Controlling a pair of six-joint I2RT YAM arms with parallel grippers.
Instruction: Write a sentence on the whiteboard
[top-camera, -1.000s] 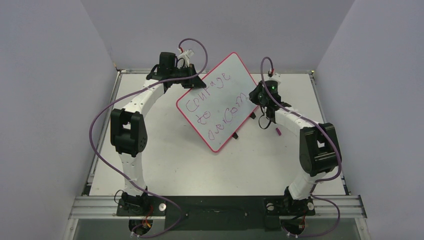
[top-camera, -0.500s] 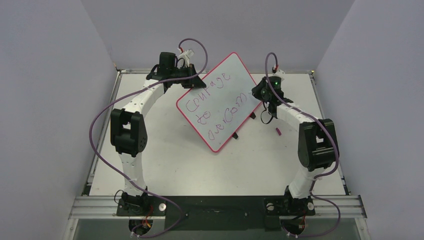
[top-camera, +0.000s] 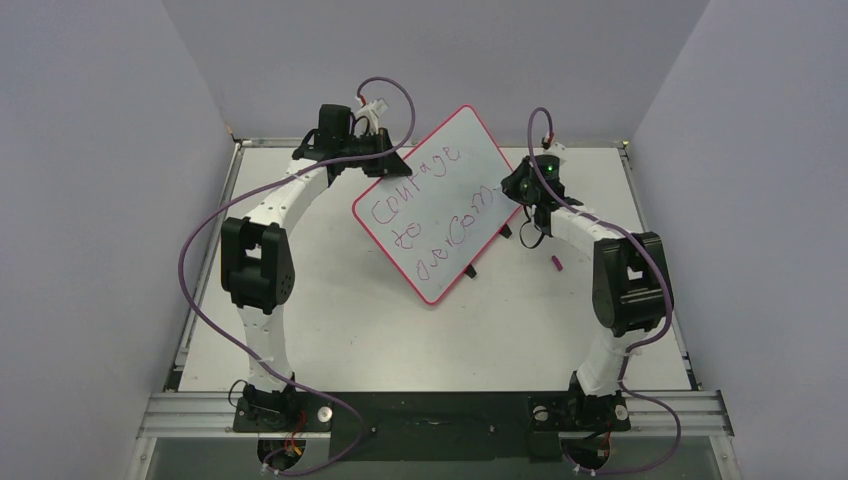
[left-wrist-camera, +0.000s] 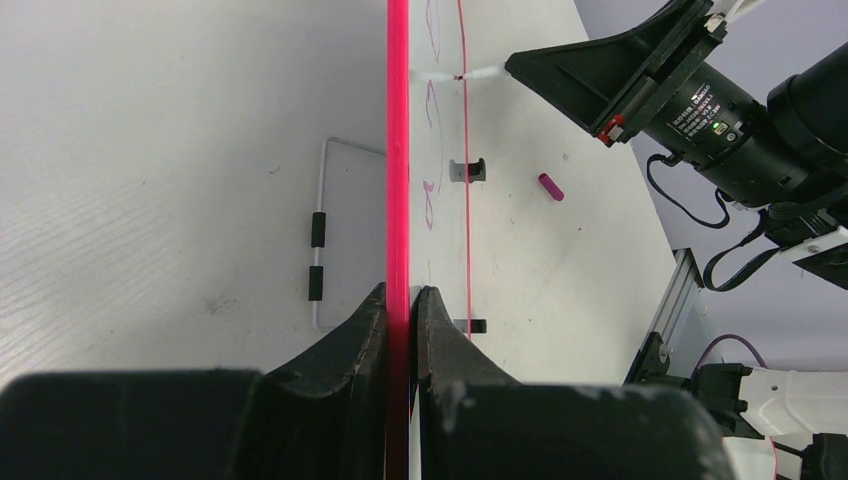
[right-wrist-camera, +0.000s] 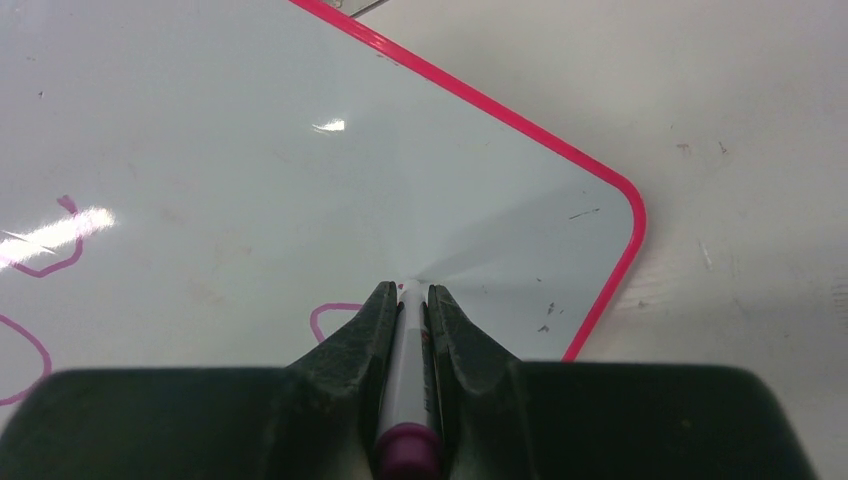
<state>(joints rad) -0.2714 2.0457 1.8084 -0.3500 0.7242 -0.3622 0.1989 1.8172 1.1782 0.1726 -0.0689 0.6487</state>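
Observation:
The whiteboard (top-camera: 430, 205) with a pink-red rim stands tilted at mid-table. On it is the sentence (top-camera: 432, 212) in purple-pink marker, reading roughly "Courage to overcom". My left gripper (top-camera: 392, 160) is shut on the board's upper left rim (left-wrist-camera: 398, 150), seen edge-on in the left wrist view. My right gripper (top-camera: 512, 190) is at the board's right edge, shut on a white marker (right-wrist-camera: 405, 360) with a purple end. The marker's tip touches the board (right-wrist-camera: 300, 150) near its rounded corner, next to a fresh stroke (right-wrist-camera: 335, 315).
A small purple marker cap (top-camera: 556, 263) lies on the table right of the board, also in the left wrist view (left-wrist-camera: 551, 187). The board's wire stand (left-wrist-camera: 318, 240) and black clip feet (top-camera: 472, 272) rest on the table. Grey walls enclose the table.
The right arm has shifted slightly at the board's right edge while the marker stays on the last word. The left arm and board have not moved.

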